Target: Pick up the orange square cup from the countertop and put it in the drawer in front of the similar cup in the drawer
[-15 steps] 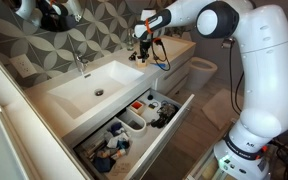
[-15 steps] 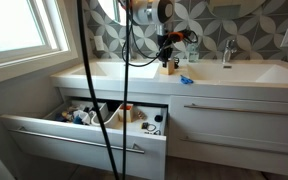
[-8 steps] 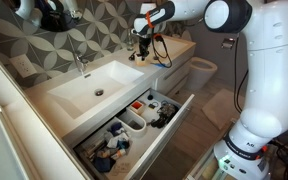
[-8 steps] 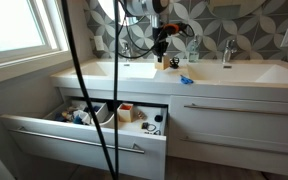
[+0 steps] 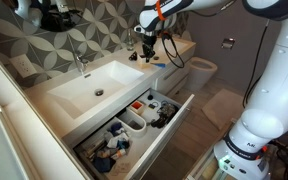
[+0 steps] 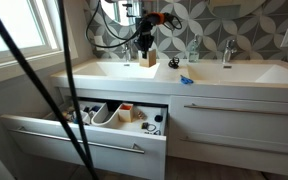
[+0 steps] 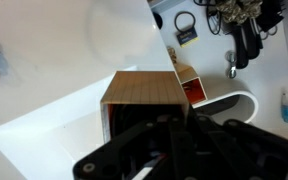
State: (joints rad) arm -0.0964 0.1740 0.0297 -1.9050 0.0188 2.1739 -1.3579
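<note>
The orange cup (image 7: 142, 88) hangs in the air, clamped in the gripper (image 5: 147, 47). The wrist view shows its square tan top wedged between the dark, blurred fingers. In an exterior view the cup (image 6: 144, 60) sits just above the countertop (image 6: 219, 72), near the edge of a basin (image 6: 109, 69) and above the open drawer (image 6: 84, 136). The similar cup (image 6: 126, 109) stands in the drawer beside a white bin (image 6: 102, 114). From the wrist it shows as a red-orange patch (image 7: 191, 92) next to a curved white bin. Dark and blue toiletries (image 5: 109, 152) fill the drawer's other end. 1 faucet (image 6: 227, 52) stands well apart from the gripper.
</note>
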